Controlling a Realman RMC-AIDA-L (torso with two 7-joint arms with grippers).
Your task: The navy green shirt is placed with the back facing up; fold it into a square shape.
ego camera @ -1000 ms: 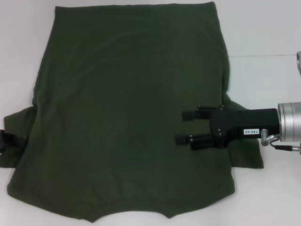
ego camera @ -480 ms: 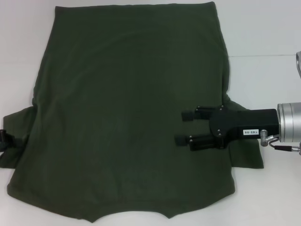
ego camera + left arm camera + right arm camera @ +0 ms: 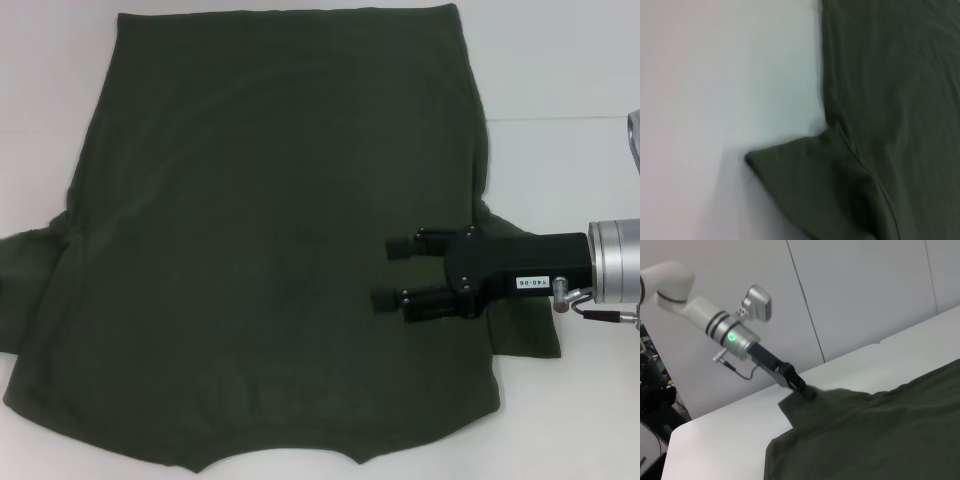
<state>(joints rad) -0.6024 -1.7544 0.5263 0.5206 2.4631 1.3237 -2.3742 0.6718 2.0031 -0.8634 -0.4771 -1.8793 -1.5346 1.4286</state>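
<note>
Head view showed the navy green shirt (image 3: 260,250) lying flat, long axis running near-to-far, hem far. Right gripper (image 3: 392,272) hovered over it with fingers apart; left gripper (image 3: 807,391) touched the sleeve, its fingers shut.

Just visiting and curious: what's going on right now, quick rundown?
Right gripper open, above the navy green shirt near its right sleeve. Left gripper at the left sleeve. Shirt flat on the white table, not folded. Nothing in the way.

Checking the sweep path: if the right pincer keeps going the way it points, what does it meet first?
Nothing close ahead; only the shirt lies below. The right pincer, open, points toward the robot's left across the cloth. How high it rides above the fabric is unclear, so it may skim or snag; nothing else stands in that line.
</note>
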